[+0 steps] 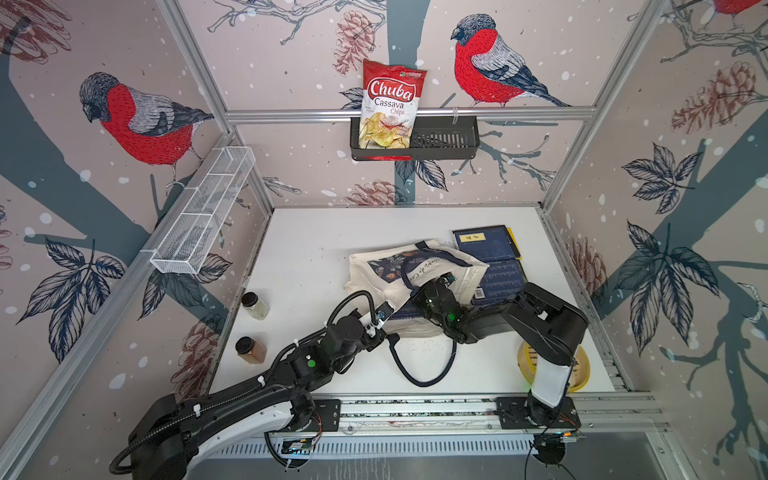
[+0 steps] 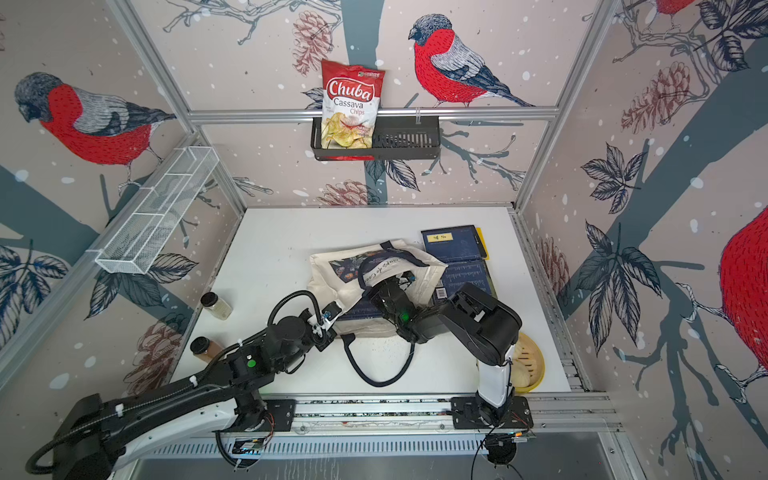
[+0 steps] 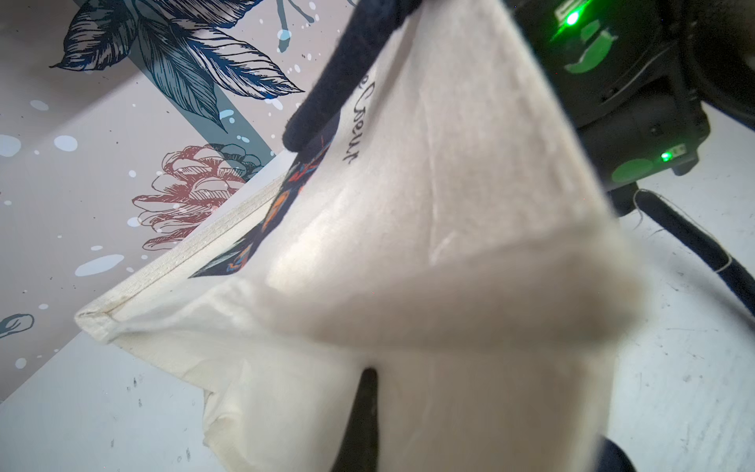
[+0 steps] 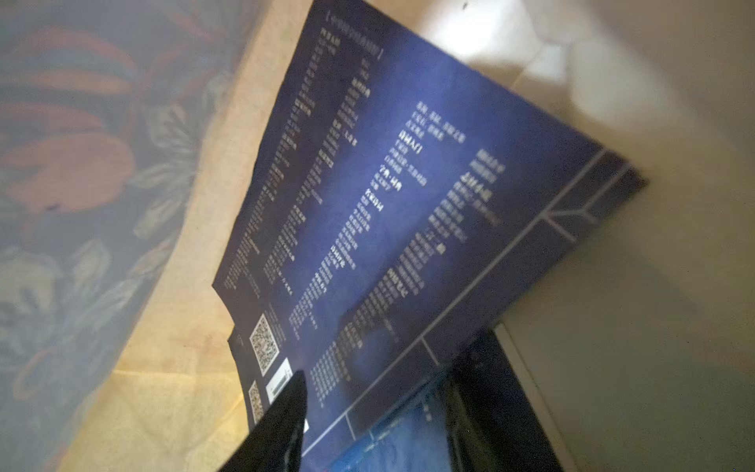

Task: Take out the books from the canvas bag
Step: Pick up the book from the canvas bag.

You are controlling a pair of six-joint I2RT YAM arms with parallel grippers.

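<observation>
The canvas bag point(image 1: 374, 274) lies crumpled on the white table point(image 1: 311, 249). The left gripper point(image 1: 384, 311) is pinched tight on the cloth's near edge and holds it raised. The right gripper point(image 4: 384, 421) reaches inside the bag, where a navy book point(image 4: 388, 204) lies just ahead, with one of its fingers point(image 4: 278, 425) over the cover. They do not clamp it yet. Beyond that gripper, just outside the bag, more navy books point(image 1: 486, 245) lie flat. Two spice jars point(image 1: 255, 305) stand close together, on the left gripper's outer side.
</observation>
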